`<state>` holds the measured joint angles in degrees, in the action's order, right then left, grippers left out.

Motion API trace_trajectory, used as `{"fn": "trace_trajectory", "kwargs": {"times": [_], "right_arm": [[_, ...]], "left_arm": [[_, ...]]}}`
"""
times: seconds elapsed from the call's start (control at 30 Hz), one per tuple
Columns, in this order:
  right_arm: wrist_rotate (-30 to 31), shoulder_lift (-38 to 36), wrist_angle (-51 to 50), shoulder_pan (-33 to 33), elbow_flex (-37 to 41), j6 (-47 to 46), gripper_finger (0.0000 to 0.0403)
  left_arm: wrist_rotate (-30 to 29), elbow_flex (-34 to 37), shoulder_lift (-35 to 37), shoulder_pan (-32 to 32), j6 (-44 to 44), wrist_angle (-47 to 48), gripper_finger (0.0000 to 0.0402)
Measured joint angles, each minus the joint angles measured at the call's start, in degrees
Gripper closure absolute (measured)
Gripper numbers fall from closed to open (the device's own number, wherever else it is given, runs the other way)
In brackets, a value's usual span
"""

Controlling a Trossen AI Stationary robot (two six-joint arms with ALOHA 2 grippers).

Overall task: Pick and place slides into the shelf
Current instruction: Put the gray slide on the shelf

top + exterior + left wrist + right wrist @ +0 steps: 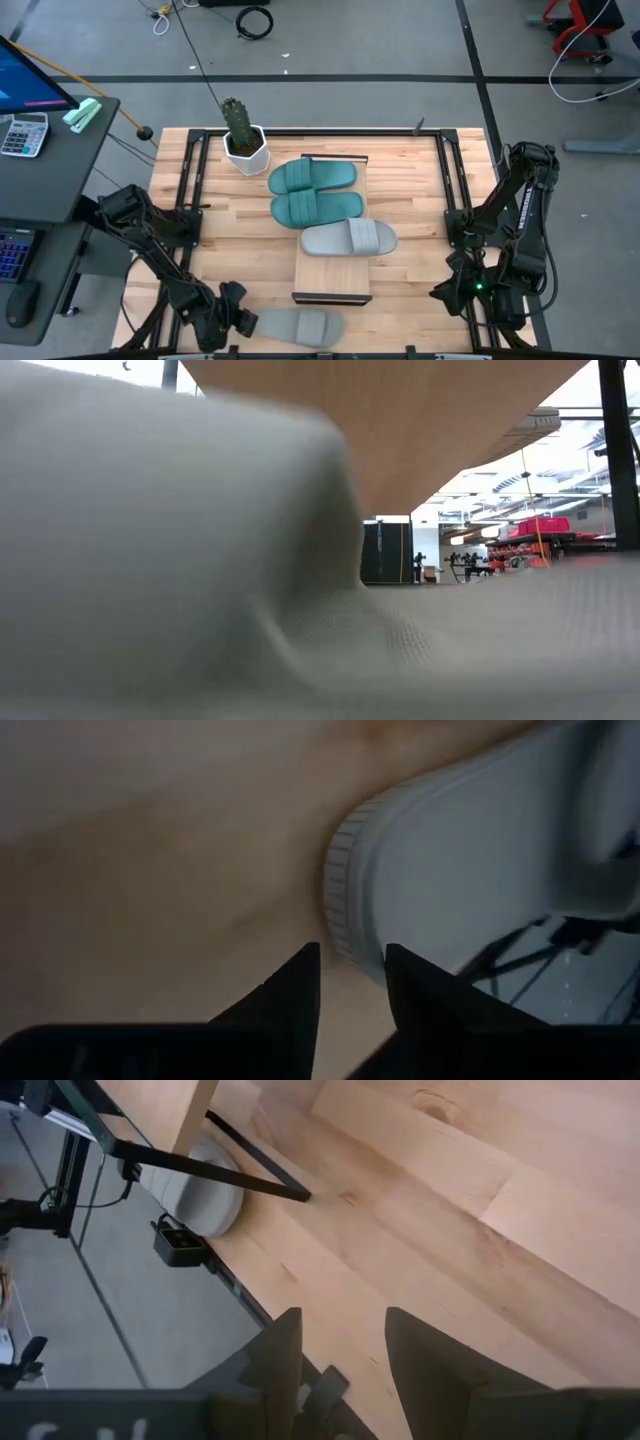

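On the shelf [333, 275], a long pale board in the middle of the table [410, 180], lie three slides: two teal slides [312, 176] at its far end and one grey slide [348, 238] just nearer. Off the shelf, beside its near end, a second grey slide [295, 326] lies at the table's front edge. Just beside that sandal's end sits the left gripper [228, 318], fingers slightly apart and holding nothing; the heel rim sits just ahead of the narrow gap. With such a narrow opening, the fingers may push the sandal off the edge instead of straddling it. Well away from the shelf, the right gripper [340, 1350] waits at the table's right side, partly open and empty.
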<state>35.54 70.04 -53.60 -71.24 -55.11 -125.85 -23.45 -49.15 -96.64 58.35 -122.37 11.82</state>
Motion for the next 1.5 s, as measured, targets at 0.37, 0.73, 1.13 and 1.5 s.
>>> {"fn": "trace_trajectory", "kwargs": {"times": [0.37, 0.73, 1.13, 1.5], "right_arm": [[-0.01, -0.02, 1.13, 0.0, 0.0, -0.01, 0.025], [-0.01, -0.02, 1.03, 0.87, 0.0, 0.39, 0.025], [-0.01, -0.02, 0.96, 1.81, 0.0, 1.54, 0.025], [-0.01, -0.02, 0.93, 1.81, 0.0, 3.17, 0.025]], "left_arm": [[-6.87, 5.12, 0.0, -0.44, 1.11, -11.51, 0.0263], [-7.89, 6.45, 0.0, -0.49, 3.07, -15.13, 0.0287], [-7.97, 6.48, -0.09, -1.03, 7.81, -18.22, 0.0392], [-7.93, 3.55, 3.66, -0.85, 17.91, -19.39, 0.04]]}}
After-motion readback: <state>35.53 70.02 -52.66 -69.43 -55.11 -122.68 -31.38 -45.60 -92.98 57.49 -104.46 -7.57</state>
